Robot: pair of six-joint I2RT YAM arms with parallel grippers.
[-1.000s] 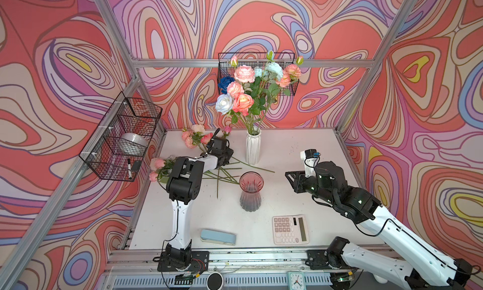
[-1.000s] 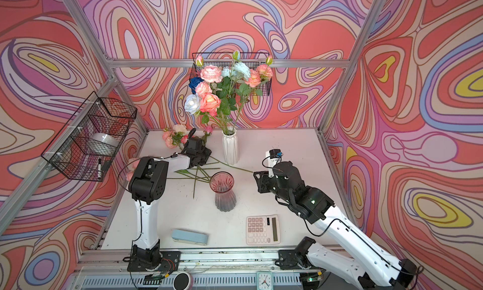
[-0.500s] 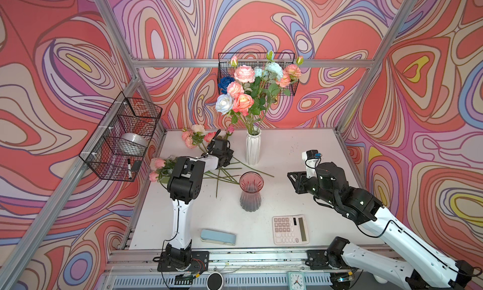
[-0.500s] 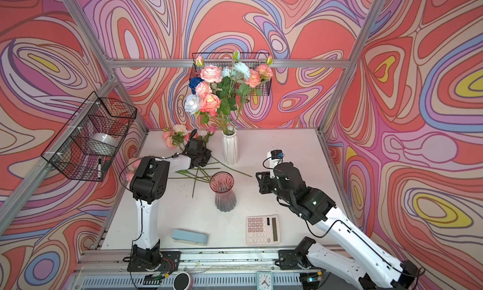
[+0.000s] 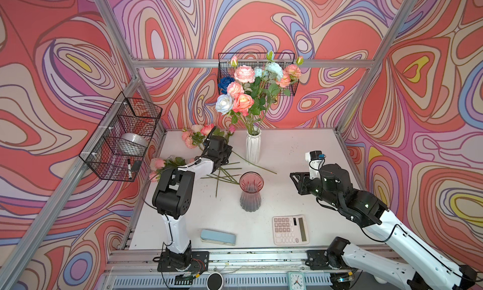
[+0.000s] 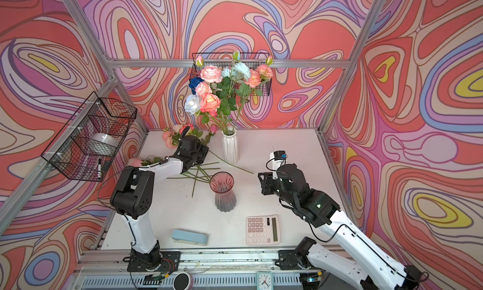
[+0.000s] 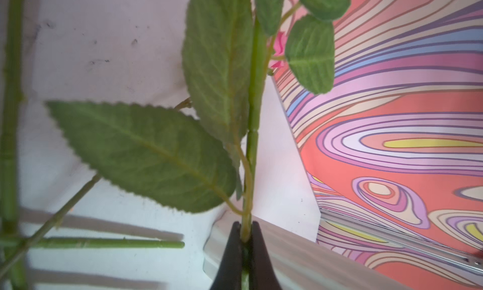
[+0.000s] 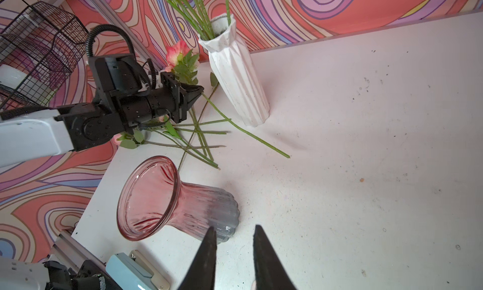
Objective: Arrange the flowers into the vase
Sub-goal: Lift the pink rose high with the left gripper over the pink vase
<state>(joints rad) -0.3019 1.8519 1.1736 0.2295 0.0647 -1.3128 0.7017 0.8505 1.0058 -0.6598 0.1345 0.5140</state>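
Note:
Several flowers (image 5: pixel 251 90) stand in a white ribbed vase (image 5: pixel 253 149) at the back of the table, shown in both top views. More flowers (image 5: pixel 194 138) lie at the back left, their green stems (image 5: pixel 222 175) crossing on the table. My left gripper (image 7: pixel 246 224) is shut on one leafy green stem (image 7: pixel 253 145), low beside the white vase (image 8: pixel 237 74). In a top view it sits among the loose stems (image 6: pixel 206 152). A pink glass vase (image 5: pixel 251 192) stands empty mid-table. My right gripper (image 8: pixel 235 227) hovers open and empty to that vase's right (image 5: pixel 292 182).
A calculator (image 5: pixel 290 230) and a pale blue stapler (image 5: pixel 218 237) lie near the front edge. A black wire basket (image 5: pixel 122 142) juts from the left wall and another (image 5: pixel 292 74) hangs on the back wall behind the blooms. A small clock (image 5: pixel 296 280) sits below the front rail.
My left gripper has closed onto the stem beside the white vase. The right gripper has drifted slightly to the right.

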